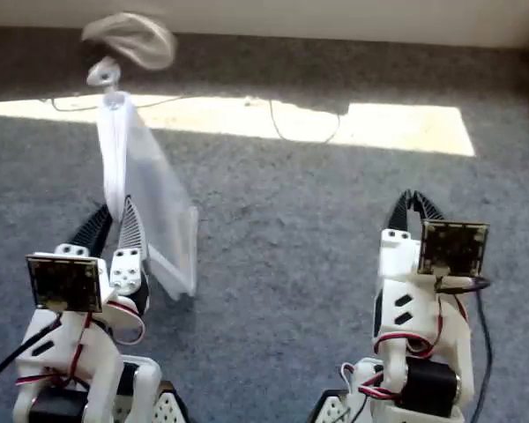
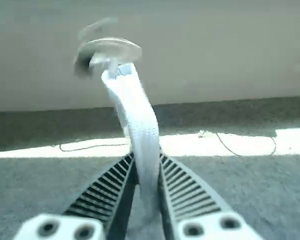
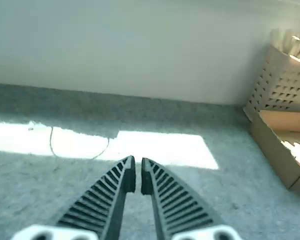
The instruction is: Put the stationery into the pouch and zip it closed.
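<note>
1. High view: the counter (image 1: 282,264) is covered in a grey, carpet-like material. A bright band of sunlight (image 1: 353,128) crosses its far part, and a thin cable (image 1: 278,123) lies across that band. A pale wall (image 1: 335,13) rises behind the far edge.
2. Right wrist view: the same wall meets the grey surface. A cardboard box (image 3: 277,145) stands to one side, with a perforated basket (image 3: 285,85) just behind it.
3. Left end effector (image 1: 116,210): its fingers are clamped on the pouch (image 1: 154,220). In the left wrist view the white zipper strip (image 2: 140,120) runs up from between the two ribbed fingers (image 2: 107,190), which press on it from both sides.
4. Right end effector (image 1: 414,196): its fingers are brought together, with a thin slit between the tips. It holds nothing and touches nothing, and it sits well apart from the pouch, above the grey surface.
5. Pouch: translucent and pale, it stands on edge and tilted, with the zipper strip uppermost and extending away from the left arm. A blurred ring-shaped pull (image 1: 128,40) sits at the far end of the strip. Whether the near lower corner of the pouch touches the counter cannot be determined.
6. Pouch contents: these cannot be determined through the material.
7. Basket: pale strips protrude from the top. What they are cannot be determined.
8. Cardboard box: a pale item lies inside and cannot be identified.
</note>
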`<state>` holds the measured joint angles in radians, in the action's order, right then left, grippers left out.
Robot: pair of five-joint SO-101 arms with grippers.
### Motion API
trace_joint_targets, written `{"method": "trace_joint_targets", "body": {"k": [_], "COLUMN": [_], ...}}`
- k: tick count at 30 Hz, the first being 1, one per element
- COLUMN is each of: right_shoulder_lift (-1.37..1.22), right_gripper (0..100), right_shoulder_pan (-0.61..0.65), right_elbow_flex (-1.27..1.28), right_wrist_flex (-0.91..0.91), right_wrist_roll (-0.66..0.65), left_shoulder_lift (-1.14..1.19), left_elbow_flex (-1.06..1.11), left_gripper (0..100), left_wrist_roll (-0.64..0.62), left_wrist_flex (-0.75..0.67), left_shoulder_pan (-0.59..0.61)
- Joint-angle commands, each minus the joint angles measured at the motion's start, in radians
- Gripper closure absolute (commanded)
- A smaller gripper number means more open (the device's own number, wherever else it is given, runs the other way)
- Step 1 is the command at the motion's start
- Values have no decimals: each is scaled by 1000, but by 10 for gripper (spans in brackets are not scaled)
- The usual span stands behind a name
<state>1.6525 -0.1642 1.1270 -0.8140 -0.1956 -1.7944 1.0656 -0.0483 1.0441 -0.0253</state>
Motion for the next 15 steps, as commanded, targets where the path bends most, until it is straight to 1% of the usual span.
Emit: {"method": "trace_joint_targets", "body": {"k": [1,15], "right_shoulder_lift": [-1,1], "right_gripper": [991,988], "right_shoulder_pan": [-28,-22], "right_elbow_flex": [-36,-35], "right_wrist_flex": [25,24], "right_wrist_roll": [6,18], "left_shoulder_lift": [-27,-27], "left_elbow_flex": [-87,-70], "left_gripper": [995,995], "left_wrist_roll": [-14,-11], "left_wrist_flex": [-25,-26], "left_shoulder_pan": [41,35]}}
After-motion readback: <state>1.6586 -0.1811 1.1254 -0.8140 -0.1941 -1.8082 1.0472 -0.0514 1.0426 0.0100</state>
